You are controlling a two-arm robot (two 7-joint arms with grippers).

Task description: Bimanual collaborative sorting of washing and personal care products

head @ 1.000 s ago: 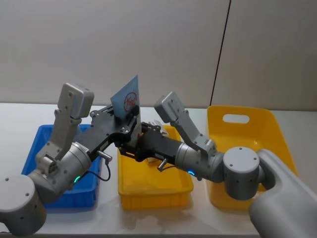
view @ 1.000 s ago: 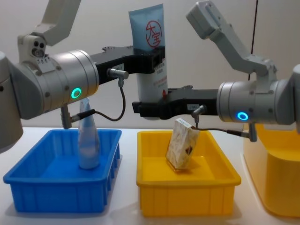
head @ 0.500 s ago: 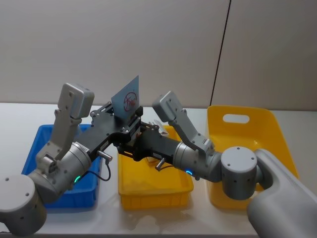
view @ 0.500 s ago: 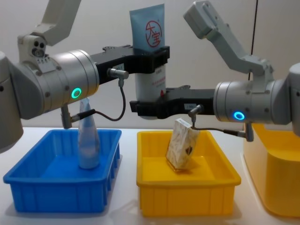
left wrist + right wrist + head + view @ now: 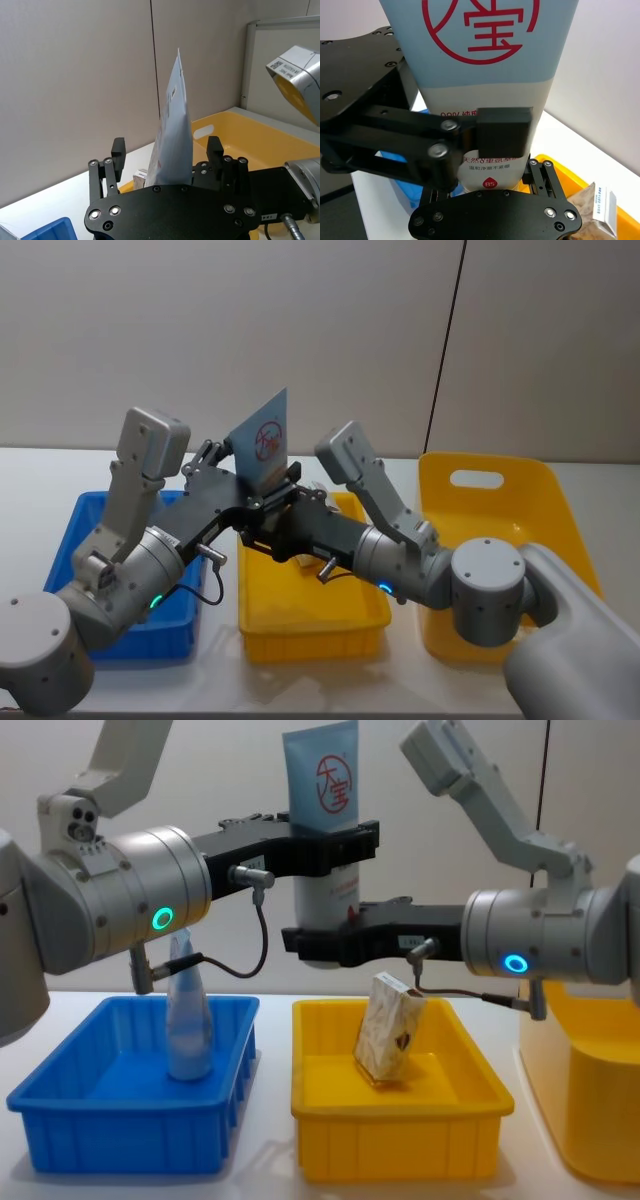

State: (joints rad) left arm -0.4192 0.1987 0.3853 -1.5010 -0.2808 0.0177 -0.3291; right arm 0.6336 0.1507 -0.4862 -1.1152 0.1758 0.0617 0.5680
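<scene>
One tube (image 5: 187,1020) stands in my blue tray (image 5: 130,1120), a pack (image 5: 388,1040) in the yellow tray (image 5: 400,1140); my right gripper (image 5: 322,946) clamps another tube (image 5: 322,830) mid-air, my left gripper (image 5: 325,848) spread around it

The pale blue squeeze tube with a red circle logo (image 5: 322,830) looks like smooth, softly glossy plastic. The blue tray (image 5: 130,1120) and the yellow tray (image 5: 400,1130) are shiny moulded plastic. The beige patterned pack (image 5: 388,1042) looks like printed paper. The arms' grey shells have a matt metallic sheen.
</scene>
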